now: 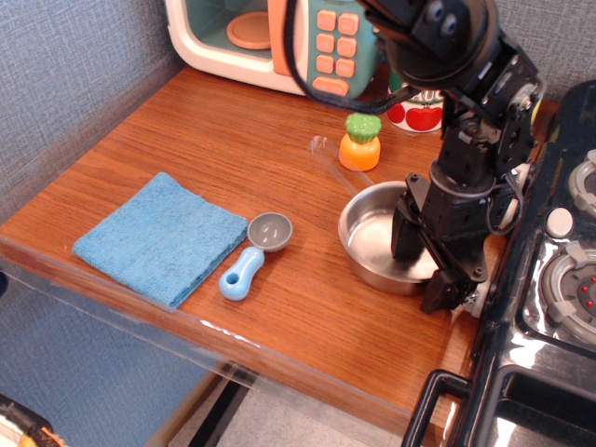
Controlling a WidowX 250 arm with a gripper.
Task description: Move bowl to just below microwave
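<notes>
Scanning from the left: blue cloth [154, 237] lies near the bench's [186, 130] front-left edge, with a small scoop [256, 253] just beside it on the right. Far left, the microwave [279, 37] stands at the back, and bare wood in front of it gives open room for the drop. Middle: a toy carrot [359, 142] stands near the bowl's thin handle [335, 163], which points back-left. Right: the bowl [386, 247] sits close to the stove [549, 279] edge, well apart from the microwave. The gripper [428, 265] straddles the bowl's right rim, one finger inside, one outside; jaws look apart, no firm clamp yet, though the arm hides part of the rim.

Risks: a thin rim pinch may slip and tip the bowl. The swinging handle could knock the carrot or the can [414, 107] behind it. Dragging left could also shove the scoop. The right side is tight against the stove knobs [480, 298]; the left and centre are freer.
</notes>
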